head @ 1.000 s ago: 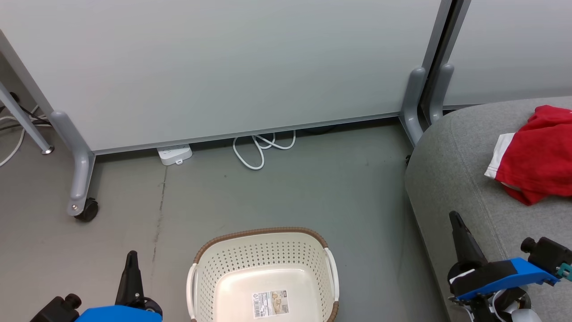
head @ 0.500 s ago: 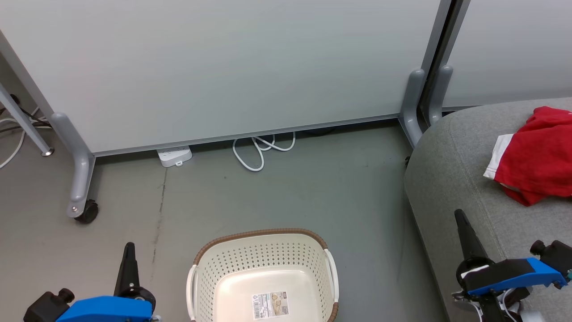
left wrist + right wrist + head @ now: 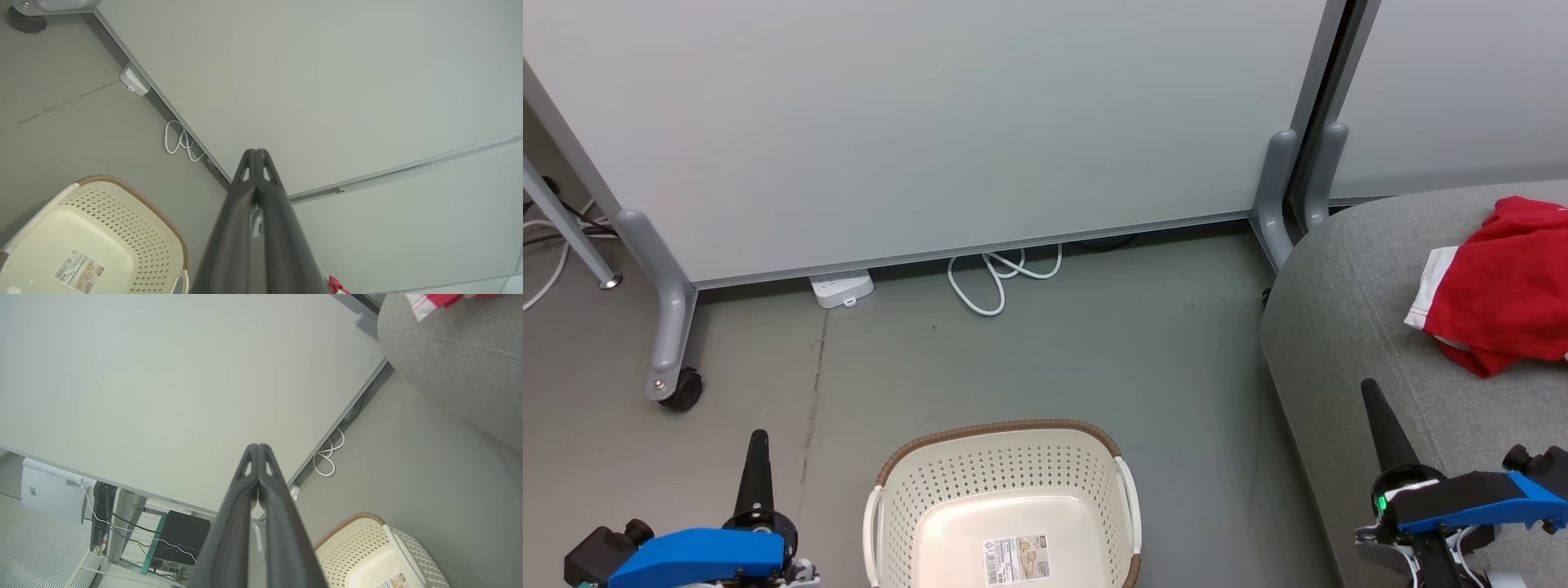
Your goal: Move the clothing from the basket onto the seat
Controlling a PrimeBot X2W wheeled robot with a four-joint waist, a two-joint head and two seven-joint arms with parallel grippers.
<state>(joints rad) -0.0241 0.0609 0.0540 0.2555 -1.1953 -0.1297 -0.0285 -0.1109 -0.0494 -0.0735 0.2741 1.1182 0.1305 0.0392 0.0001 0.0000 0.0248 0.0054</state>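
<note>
Basket (image 3: 1005, 461) on floor (image 3: 1094, 343), red clothing (image 3: 1503, 302) on grey seat (image 3: 1347, 310), left gripper (image 3: 256, 152) and right gripper (image 3: 258, 446) jaws pressed together.

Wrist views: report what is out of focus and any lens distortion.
Left wrist view: the left gripper blurs toward the bottom edge, the basket is sharp, and the partition rail looks slightly bowed. Right wrist view: the right gripper blurs the same way near the lens, while the weave of the seat reads crisp.

Right end effector (image 3: 1369, 385), dark tapered fingers (image 3: 1388, 441), blue shell (image 3: 1523, 502), green light (image 3: 1381, 501)
</note>
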